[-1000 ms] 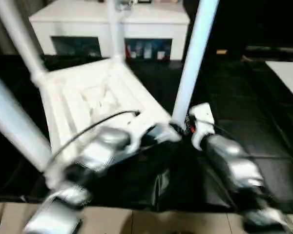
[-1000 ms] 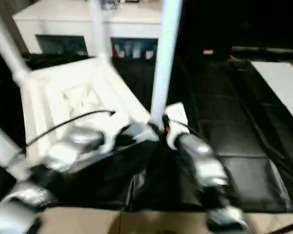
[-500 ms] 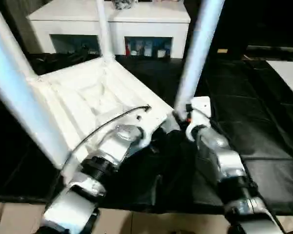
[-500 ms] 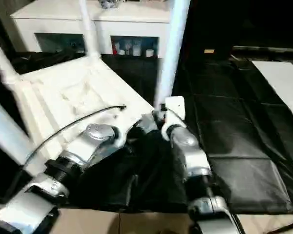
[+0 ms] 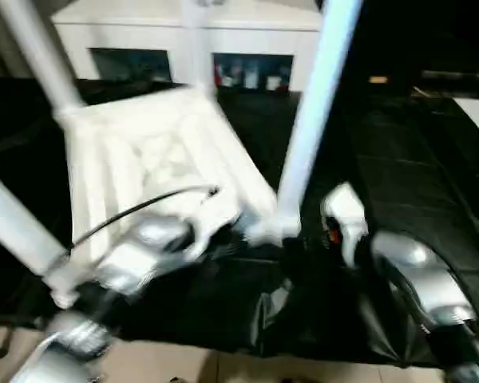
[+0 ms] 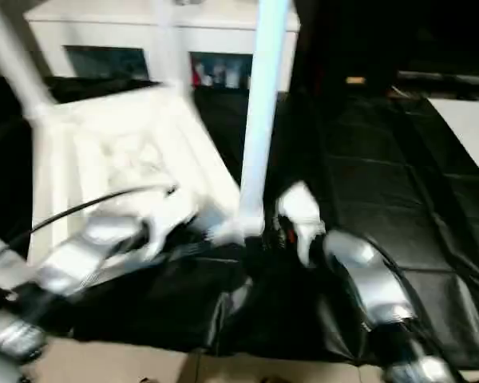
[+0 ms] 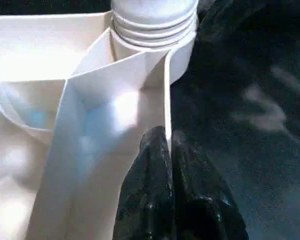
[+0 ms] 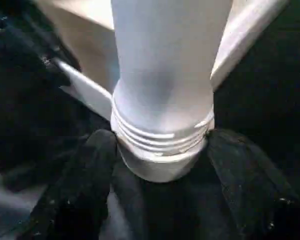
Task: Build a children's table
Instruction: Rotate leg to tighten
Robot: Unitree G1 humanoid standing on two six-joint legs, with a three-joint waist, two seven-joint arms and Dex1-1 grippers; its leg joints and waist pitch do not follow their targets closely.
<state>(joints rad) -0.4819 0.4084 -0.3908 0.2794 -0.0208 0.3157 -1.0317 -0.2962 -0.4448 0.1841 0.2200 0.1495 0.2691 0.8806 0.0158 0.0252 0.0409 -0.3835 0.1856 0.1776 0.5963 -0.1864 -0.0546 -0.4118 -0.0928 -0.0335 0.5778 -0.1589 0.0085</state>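
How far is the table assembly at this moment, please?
Done: the table top lies upside down with four legs standing up. In hand: the left hand pinches its rim, and the right hand straddles the near leg, whose threads show. Left: seating that leg and turning the table upright.

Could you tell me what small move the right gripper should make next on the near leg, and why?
Probably close on the leg and turn it further in. The right gripper is open, with a finger on each side of the leg's base, threads are exposed above the socket, and the left gripper pinches the table's rib.
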